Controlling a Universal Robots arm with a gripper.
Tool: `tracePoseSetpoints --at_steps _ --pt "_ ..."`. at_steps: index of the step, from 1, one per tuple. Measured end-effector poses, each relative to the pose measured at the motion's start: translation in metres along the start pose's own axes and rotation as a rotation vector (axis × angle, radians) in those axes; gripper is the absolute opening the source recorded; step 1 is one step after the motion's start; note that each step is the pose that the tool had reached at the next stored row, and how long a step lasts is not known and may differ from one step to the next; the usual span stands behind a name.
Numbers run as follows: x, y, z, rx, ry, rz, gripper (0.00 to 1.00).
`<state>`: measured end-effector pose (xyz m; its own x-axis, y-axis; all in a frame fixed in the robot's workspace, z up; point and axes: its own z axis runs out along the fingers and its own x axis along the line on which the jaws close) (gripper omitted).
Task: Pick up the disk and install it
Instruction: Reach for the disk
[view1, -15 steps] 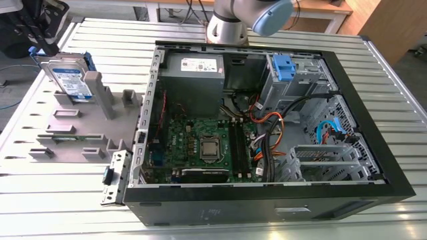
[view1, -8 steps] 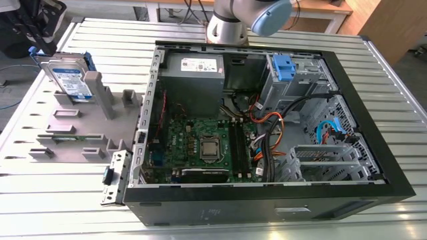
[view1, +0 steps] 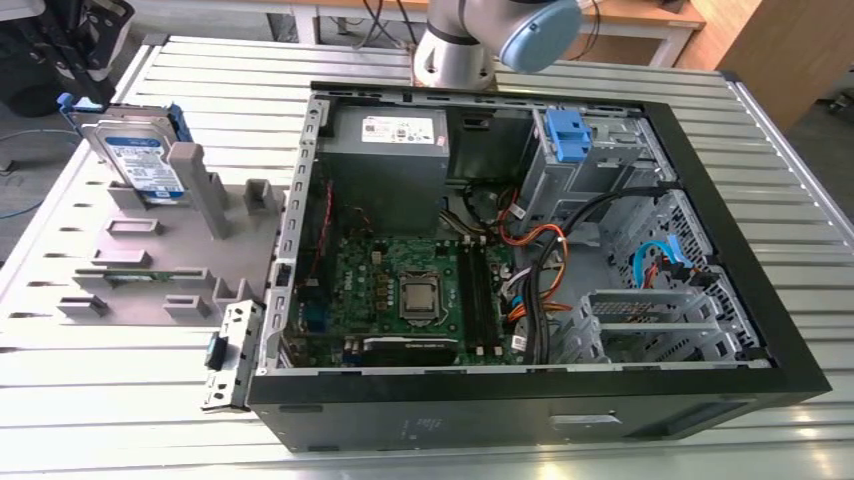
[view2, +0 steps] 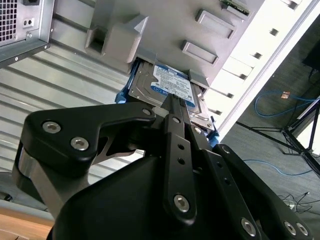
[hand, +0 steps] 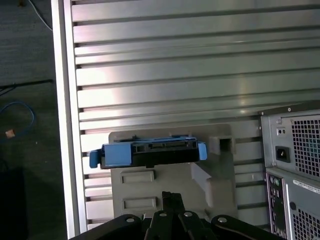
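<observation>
The disk (view1: 139, 160) stands up on its edge in a grey holder (view1: 174, 255) on the metal table (view1: 134, 420). In the exterior view it is at the exterior view's left of the open computer case (view1: 300, 250), well apart from it. It is silver with a white and blue label, and it has a blue frame around it. In the second wrist view the disk (view2: 170, 85) shows its label side. In the first wrist view the disk (hand: 150, 152) shows its thin edge with the blue frame at both ends. The black gripper (view2: 171, 102) is near the disk and points at it. Its two tips are pressed together with nothing between them. In the first wrist view the gripper (hand: 170, 196) is not touching the disk, and some of the grey holder shows between them. Inside the case are a green board (view1: 400, 290), a grey box (view1: 387, 150) with a white sticker, and a small blue latch (view1: 566, 133). The arm (view1: 487, 40) is behind the case
</observation>
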<state>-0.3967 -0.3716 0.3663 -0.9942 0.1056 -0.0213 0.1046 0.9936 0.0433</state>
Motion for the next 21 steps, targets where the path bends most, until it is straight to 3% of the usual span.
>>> tracePoseSetpoints --at_steps 8,21 --pt "0.0062 0.0133 0.0067 0.0001 -0.0003 0.005 0.11" --pt "0.0192 0.0283 0.0155 0.0004 -0.0005 0.015 0.11"
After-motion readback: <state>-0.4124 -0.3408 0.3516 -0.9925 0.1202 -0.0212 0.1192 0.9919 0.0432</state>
